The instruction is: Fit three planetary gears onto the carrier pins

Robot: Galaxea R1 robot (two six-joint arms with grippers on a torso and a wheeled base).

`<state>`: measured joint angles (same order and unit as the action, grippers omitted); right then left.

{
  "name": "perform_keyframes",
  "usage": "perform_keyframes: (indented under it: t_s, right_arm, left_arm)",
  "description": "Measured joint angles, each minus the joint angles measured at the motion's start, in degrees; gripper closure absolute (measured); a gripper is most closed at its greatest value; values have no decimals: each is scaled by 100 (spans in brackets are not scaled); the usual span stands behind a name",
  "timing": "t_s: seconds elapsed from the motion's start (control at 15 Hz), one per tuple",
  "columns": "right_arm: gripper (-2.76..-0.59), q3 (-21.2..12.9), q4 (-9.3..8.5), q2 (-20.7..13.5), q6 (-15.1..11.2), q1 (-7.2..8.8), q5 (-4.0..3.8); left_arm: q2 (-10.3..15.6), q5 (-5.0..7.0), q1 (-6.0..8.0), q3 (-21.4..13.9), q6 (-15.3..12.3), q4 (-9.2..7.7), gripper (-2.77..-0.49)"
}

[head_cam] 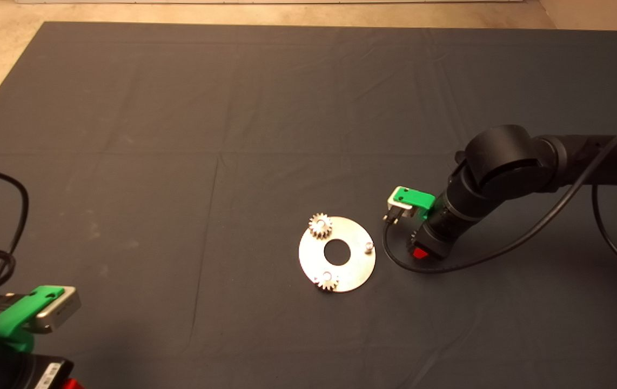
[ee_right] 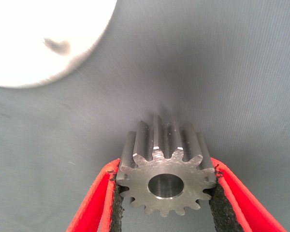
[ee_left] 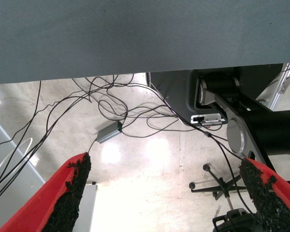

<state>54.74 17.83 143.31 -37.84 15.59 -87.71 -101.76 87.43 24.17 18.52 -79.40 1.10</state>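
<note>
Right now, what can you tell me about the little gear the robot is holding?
The third gear is small, grey and metal-looking, with pointed teeth all round and a round hole through its middle. The right gripper pinches it by the teeth between two black pads, just above the dark mat, beside the round plate near the one bare pin.

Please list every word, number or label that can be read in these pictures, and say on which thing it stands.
None can be read.
A white sticker on the left arm's housing carries print too small to read.
The gear in the right gripper and the round plate bear no markings.
</note>
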Motion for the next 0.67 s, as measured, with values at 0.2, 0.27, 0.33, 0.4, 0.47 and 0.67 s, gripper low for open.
perform_keyframes:
  t_s: [0.2,0.27,0.33,0.4,0.47,0.67]
  right_arm:
    - [-104,-17,-102,267,-16,91,4]
    - [-104,-20,-122,346,-16,94,8]
    - [-104,-22,-123,362,-16,96,10]
    - [-104,-30,-141,441,-16,135,4]
    - [-104,-35,-144,483,-16,181,1]
    - [-104,-41,-146,594,-16,221,1]
  left_arm:
    - [0,-2,0,0,2,-26,-218]
    - [0,-2,0,0,0,-30,-218]
    - [0,-2,0,0,2,-41,-218]
    - [0,-2,0,0,2,-63,-218]
    - [3,-2,0,0,2,-72,-218]
    - [3,-2,0,0,2,-79,-218]
